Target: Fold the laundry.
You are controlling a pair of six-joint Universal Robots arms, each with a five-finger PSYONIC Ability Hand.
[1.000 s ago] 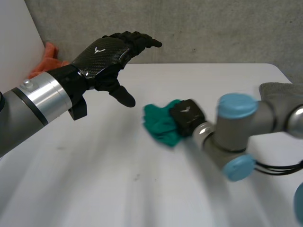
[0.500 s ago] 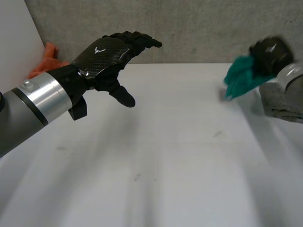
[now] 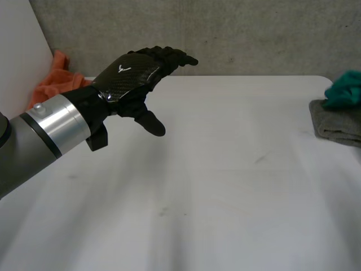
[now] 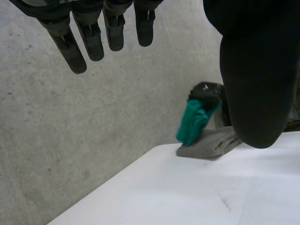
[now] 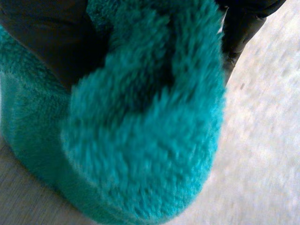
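Note:
A teal fluffy cloth [image 3: 345, 88] hangs bunched at the table's far right edge, just above a folded grey cloth [image 3: 334, 121]. My right hand [image 4: 206, 90] is shut on the teal cloth [image 4: 194, 120], which dangles onto the grey cloth [image 4: 210, 143]. In the right wrist view the teal cloth [image 5: 140, 122] bulges out from between the dark fingers [image 5: 47, 42]. My left hand [image 3: 134, 72] hovers above the table's back left, open and holding nothing, its fingers [image 4: 89, 33] straight and thumb [image 4: 255, 70] spread.
An orange cloth [image 3: 55, 79] lies crumpled at the back left corner, behind my left arm. A grey concrete wall [image 3: 254, 34] stands behind the white table [image 3: 225, 186].
My right hand has carried the teal cloth from the table's middle to the far right, over the grey cloth. The left hand has barely shifted.

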